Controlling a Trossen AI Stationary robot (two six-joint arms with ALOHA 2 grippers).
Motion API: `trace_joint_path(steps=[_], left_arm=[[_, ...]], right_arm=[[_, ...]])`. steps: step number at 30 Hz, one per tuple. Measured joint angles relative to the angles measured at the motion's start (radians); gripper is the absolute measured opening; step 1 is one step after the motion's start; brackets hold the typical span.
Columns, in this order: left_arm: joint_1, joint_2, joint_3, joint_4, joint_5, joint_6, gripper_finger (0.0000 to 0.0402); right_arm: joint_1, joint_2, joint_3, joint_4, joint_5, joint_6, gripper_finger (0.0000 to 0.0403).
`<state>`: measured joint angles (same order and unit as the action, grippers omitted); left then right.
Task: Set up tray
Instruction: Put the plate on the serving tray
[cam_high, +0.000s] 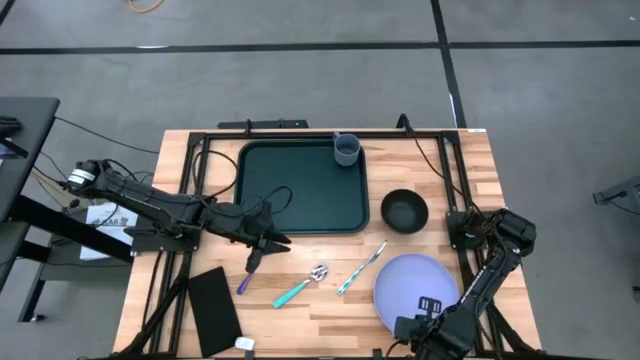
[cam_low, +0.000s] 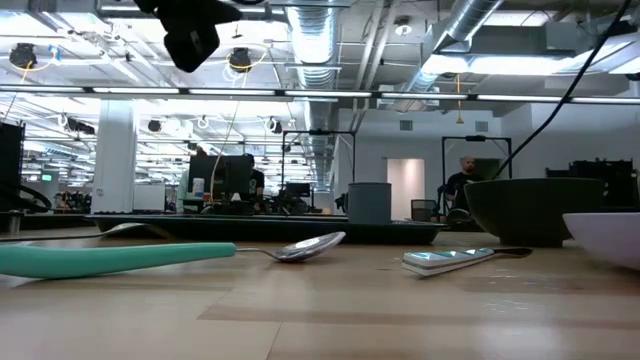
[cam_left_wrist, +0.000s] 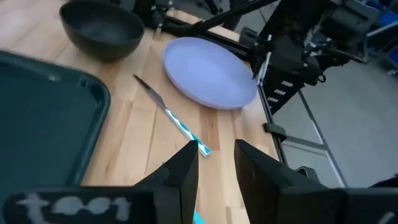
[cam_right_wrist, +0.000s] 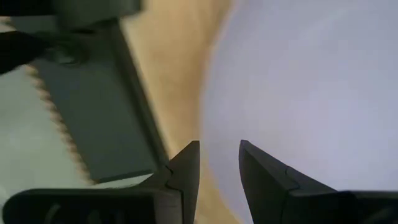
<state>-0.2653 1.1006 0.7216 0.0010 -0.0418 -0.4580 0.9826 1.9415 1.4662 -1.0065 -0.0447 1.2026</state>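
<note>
Tray: large dark green rectangular plastic tray (cam_high: 300, 188), upper centre of the wooden worktop (cam_high: 470, 175), long axis left-right; one grey cup (cam_high: 346, 150) stands in its upper right corner.
Left pincer (cam_high: 268, 240): fingers apart, empty, just below the tray's lower left edge; nearer arm.
Right pincer (cam_high: 428, 312): fingers apart, at the lavender round plate (cam_high: 420, 290), lower right.
Count: one black bowl (cam_high: 404, 210), one plate, one teal-handled spoon (cam_high: 300, 288), one knife (cam_high: 360, 270), one purple-handled utensil (cam_high: 246, 276).
</note>
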Motion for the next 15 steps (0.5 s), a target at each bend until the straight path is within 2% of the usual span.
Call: trace_joint_path(steps=[5, 15], left_arm=[[0.0, 0.0, 0.0, -0.006, 0.003, -0.034, 0.0091], [0.0, 0.0, 0.0, -0.011, 0.004, -0.034, 0.0091]], right_arm=[[-0.024, 0.0, 0.0, 0.101, -0.034, -0.002, 0.0103], [-0.076, 0.0, 0.0, 0.099, -0.01, -0.035, 0.0103]])
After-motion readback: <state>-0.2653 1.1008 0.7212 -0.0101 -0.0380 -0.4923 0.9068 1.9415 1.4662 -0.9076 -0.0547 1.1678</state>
